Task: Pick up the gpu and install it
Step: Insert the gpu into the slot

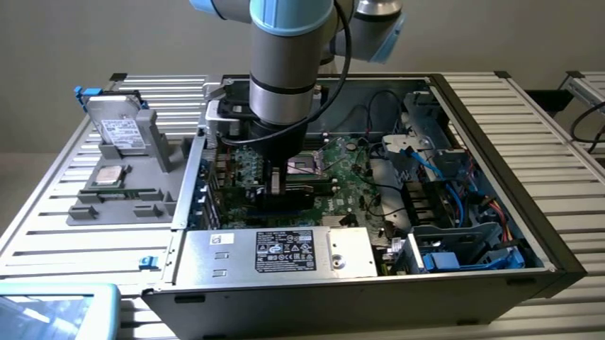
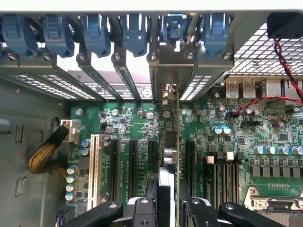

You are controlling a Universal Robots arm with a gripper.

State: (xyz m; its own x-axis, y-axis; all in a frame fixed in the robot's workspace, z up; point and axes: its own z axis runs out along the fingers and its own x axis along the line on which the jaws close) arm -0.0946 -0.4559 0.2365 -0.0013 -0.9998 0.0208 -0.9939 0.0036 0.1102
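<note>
You see the gripper pointing straight down inside the open computer case, with the arm standing almost vertical above it. Its fingers are closed on the gpu, one at each side. The card stands on its edge directly under the gripper, close over the motherboard and in line with the long black slots. You cannot tell if it is seated. Beyond the gripper, the blue clips line the rear wall. Outside the case, well apart, lies a hard drive.
</note>
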